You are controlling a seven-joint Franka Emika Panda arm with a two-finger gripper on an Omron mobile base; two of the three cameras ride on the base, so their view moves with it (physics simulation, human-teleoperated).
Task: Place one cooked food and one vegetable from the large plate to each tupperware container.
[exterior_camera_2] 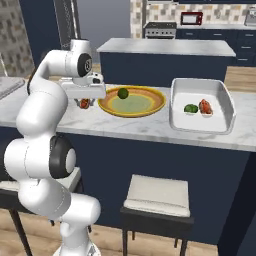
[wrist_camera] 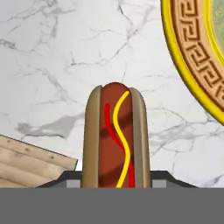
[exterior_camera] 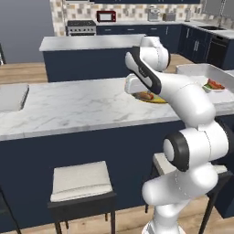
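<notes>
Above the marble counter, just past the left rim of the large plate, the gripper hangs with its jaws clamped on a hot dog. From the hand camera the hot dog sits lengthwise between the fingers, a brown bun around a dark sausage striped with red and yellow sauce, over bare marble with the plate's yellow, key-patterned rim in the upper right corner. On the plate a small dark green vegetable lies near the far rim, on the pale green centre. Right of the plate, close beside it, a white tupperware container holds a green vegetable and a reddish cooked piece side by side. Toward the left end of the counter, another pale tray lies at its edge.
</notes>
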